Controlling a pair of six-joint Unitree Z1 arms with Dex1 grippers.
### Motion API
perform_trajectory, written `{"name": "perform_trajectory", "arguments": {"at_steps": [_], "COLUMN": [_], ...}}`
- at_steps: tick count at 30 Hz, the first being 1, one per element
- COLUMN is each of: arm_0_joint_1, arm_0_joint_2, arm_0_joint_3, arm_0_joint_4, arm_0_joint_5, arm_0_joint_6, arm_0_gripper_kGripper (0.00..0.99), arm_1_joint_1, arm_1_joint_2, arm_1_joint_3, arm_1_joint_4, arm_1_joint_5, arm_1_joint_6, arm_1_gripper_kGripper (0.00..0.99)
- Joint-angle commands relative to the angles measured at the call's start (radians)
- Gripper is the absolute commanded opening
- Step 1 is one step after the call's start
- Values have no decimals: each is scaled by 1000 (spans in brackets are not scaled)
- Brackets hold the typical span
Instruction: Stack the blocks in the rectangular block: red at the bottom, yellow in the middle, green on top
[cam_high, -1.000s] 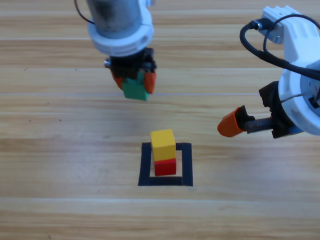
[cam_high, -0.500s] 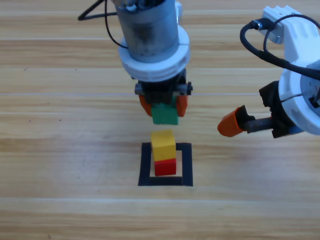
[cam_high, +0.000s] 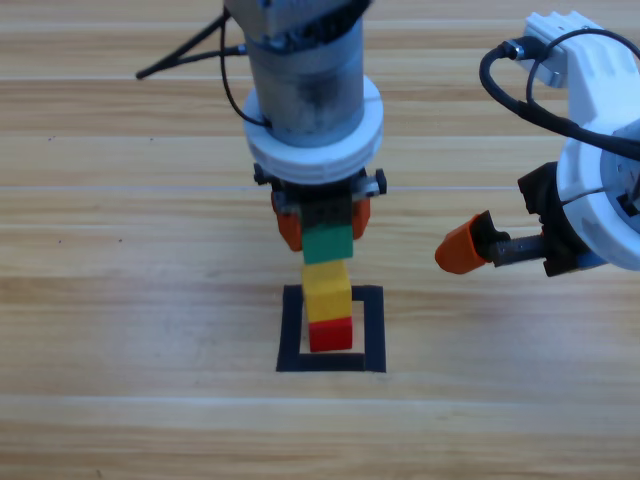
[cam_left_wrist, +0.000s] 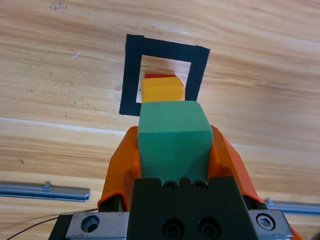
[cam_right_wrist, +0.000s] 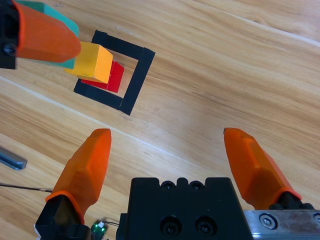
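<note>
A red cube (cam_high: 331, 334) sits inside the black tape square (cam_high: 290, 330), and a yellow cube (cam_high: 327, 291) rests on top of it. My left gripper (cam_high: 325, 222) is shut on the teal-green cube (cam_high: 327, 244), holding it just above the yellow cube; whether they touch I cannot tell. In the left wrist view the green cube (cam_left_wrist: 174, 137) fills the space between the orange jaws, with the yellow cube (cam_left_wrist: 162, 90), a sliver of red cube (cam_left_wrist: 159, 76) and the tape square (cam_left_wrist: 131, 75) beyond it. My right gripper (cam_right_wrist: 170, 162) waits open at the right, away from the stack.
The right arm (cam_high: 590, 190) with its black cable hangs over the table's right side. A metal strip (cam_left_wrist: 42, 190) lies along the wood in the left wrist view. Bare wood surrounds the tape square (cam_right_wrist: 135, 77).
The left gripper carried the green cube from the upper left toward the stack and lowered it over the yellow cube. The right arm held still.
</note>
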Motion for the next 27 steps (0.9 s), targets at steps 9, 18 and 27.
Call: {"name": "perform_trajectory", "arguments": {"at_steps": [9,18,27], "arm_0_joint_1": [-25,-25,-25], "arm_0_joint_2": [112,127,126], "arm_0_joint_3": [-20,-31,-29], "arm_0_joint_4": [10,10,10], "arm_0_joint_5": [17,13,10], "arm_0_joint_6": [6,6,15], "arm_0_gripper_kGripper": [41,40,40], "arm_1_joint_1": [-20,-20,-18], "arm_1_joint_2": [-12,-14,-15], "arm_1_joint_3": [27,27,27], "arm_1_joint_4": [-15,-15,-15], "arm_1_joint_5": [-3,-3,-3], "arm_1_joint_6": [-3,-3,-3], "arm_1_gripper_kGripper": [990,990,990]}}
